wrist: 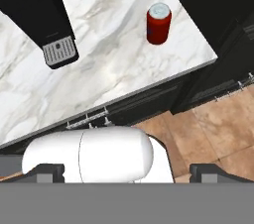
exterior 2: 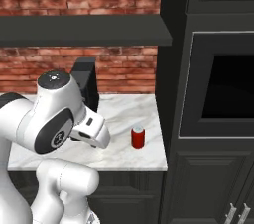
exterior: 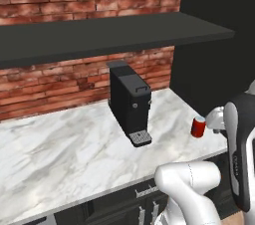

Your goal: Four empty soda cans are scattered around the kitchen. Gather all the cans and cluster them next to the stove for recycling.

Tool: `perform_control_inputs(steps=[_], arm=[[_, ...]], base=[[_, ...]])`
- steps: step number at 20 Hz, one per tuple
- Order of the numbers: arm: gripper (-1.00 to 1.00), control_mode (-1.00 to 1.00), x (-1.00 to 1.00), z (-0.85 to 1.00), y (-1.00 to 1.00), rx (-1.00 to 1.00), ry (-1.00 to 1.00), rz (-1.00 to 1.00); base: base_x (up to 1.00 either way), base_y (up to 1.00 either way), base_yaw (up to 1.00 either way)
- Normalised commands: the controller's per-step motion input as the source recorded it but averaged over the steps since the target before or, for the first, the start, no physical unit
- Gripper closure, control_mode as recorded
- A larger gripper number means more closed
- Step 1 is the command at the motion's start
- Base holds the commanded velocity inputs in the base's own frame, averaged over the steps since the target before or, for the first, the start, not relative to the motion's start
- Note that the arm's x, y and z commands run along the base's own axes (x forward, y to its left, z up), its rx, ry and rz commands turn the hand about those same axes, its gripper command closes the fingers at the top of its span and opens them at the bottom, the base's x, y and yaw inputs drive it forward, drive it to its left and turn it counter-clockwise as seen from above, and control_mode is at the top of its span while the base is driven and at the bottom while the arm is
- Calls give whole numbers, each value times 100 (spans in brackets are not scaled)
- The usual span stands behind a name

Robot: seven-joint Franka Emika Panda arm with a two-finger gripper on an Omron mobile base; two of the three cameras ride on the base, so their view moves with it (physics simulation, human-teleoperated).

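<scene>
You see one small red soda can with a silver top [exterior: 198, 127] [exterior 2: 138, 137] [wrist: 158, 24] standing upright near the white marble counter's [exterior: 64, 154] [exterior 2: 129, 156] [wrist: 109, 64] right end.

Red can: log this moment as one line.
red can: upright on marble counter, near right end | coffee machine: to its left | pincer: open, holding nothing

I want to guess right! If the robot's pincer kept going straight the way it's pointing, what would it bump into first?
Probably the robot's own white arm, in front of the white marble counter. Depth is hard to judge.
</scene>
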Motion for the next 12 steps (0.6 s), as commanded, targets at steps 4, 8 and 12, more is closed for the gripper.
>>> perform_control_inputs(steps=[4,8,12], arm=[[-100,-100,15,-9,-4,0,0,-6],[-100,-100,13,-5,-14,0,0,-5],[-100,-100,21,0,-20,0,2,-1]], base=[[0,0,0],[0,0,0],[0,0,0]])
